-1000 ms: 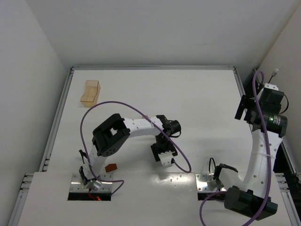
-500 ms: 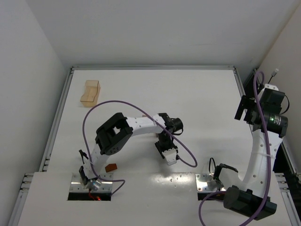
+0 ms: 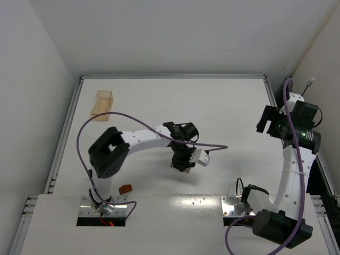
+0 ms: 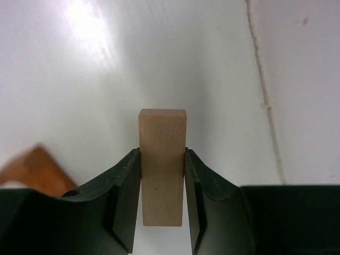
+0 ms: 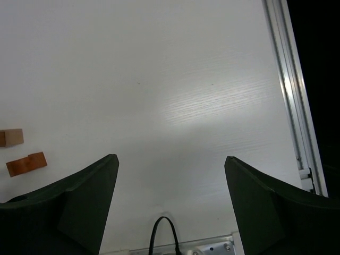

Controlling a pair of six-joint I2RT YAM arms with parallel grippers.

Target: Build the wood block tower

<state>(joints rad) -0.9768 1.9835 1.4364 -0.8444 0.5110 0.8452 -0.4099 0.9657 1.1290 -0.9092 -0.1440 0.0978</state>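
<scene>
While pinching pale block [image 4: 162, 127] across flat long sides, treat as light, stiff, smooth-faced: apt to twist if gripped nearer one end. Sits clamped in narrow-set left hand [image 4: 161, 159], over bench [image 4: 79, 79], reddish piece [image 4: 34, 170] just left. Wide, empty: right hand [image 5: 170, 159].
</scene>
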